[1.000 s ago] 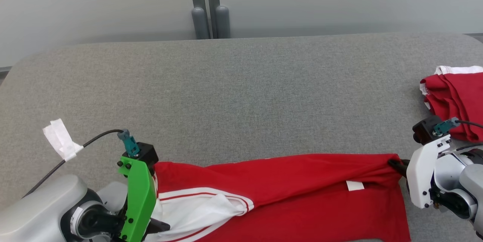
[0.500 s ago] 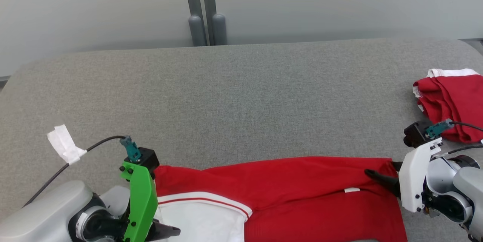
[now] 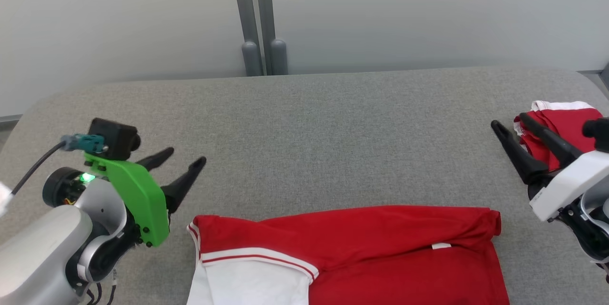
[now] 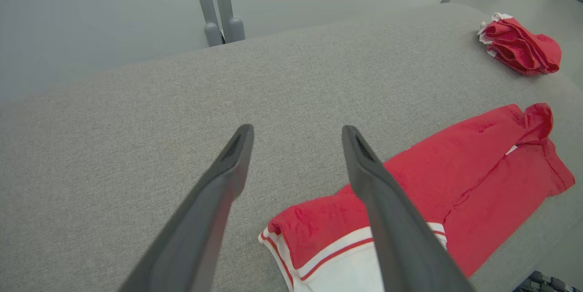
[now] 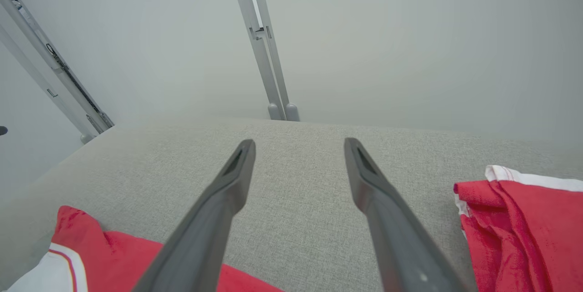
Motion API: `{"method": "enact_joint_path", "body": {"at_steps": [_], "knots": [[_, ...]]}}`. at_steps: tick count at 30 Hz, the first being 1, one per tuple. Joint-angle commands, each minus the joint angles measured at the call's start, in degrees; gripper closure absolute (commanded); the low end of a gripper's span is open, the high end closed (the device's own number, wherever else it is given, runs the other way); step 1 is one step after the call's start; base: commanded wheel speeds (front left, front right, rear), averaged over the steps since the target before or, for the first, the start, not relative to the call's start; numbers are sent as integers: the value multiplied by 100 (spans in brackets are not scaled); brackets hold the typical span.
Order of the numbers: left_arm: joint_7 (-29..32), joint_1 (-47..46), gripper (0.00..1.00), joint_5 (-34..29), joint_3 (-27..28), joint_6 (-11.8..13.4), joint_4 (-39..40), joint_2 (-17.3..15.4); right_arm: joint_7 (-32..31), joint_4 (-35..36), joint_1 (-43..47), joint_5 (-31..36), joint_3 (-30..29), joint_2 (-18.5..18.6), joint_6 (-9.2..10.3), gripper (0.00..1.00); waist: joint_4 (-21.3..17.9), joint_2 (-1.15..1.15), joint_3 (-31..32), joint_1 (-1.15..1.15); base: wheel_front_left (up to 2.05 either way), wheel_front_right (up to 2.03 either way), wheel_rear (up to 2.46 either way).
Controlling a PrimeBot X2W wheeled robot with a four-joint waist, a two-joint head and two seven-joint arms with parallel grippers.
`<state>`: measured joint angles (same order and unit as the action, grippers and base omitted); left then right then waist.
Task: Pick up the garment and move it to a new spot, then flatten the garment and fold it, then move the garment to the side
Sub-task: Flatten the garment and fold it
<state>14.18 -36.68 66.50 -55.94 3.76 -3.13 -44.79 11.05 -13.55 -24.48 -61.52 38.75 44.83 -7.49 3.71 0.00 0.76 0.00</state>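
Both hands are released, fingers spread wide and gripping nothing. Your left hand hovers at the middle left of the head view. Your right hand hangs at the right edge, its fingers crossing in front of the crumpled red and white cloth heap.

The red knitted garment with a white striped sleeve lies along the bottom centre of the head view on the grey fabric-covered bench. It looks doubled over once lengthwise, with its folded edge towards the top of the frame.

I judge the next fold to be the step in hand. Before you take it, look at the garment's upper right corner, where the cloth is bunched above the small white label. Smooth that out or the crease will be folded in.

Bring each hand down onto its own end, the left at the striped corner and the right at the bunched corner. Pinch every layer together and lift both ends evenly so the cloth stays taut. Keep the right hand clear of the heap beside it.
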Motion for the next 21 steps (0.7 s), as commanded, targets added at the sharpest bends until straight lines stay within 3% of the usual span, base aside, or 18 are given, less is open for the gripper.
{"method": "enact_joint_path", "body": {"at_steps": [1,5,8,12,14,17,21], "knots": [[-358,194,0,-144,108,161,33,-25,165,-62,155,138,-194,-71,-1,0,17,0,31,0,0,0,0],[-1722,642,0,-354,562,627,129,13,409,-82,620,757,-1181,-445,-1,0,33,0,52,0,0,0,0],[-2686,1128,0,-573,871,1043,207,116,406,249,1215,1384,-2346,-1114,-2,0,32,0,29,0,0,0,0],[-2942,1774,0,-1076,1654,1460,462,507,409,677,2071,2048,-3351,-1930,-2,0,64,0,6,0,0,0,0],[-2935,2253,0,-1490,2207,1509,635,831,410,838,2373,2350,-3640,-2225,-2,0,85,0,-11,0,0,0,0],[-2935,2890,0,-2172,2847,1359,828,1302,412,958,2772,2548,-3873,-2634,-2,0,104,0,-19,0,0,0,0],[-2937,3537,0,-3122,3641,1130,1031,1929,412,943,3018,2680,-3922,-2834,-2,0,86,0,-67,0,0,0,0]]}}
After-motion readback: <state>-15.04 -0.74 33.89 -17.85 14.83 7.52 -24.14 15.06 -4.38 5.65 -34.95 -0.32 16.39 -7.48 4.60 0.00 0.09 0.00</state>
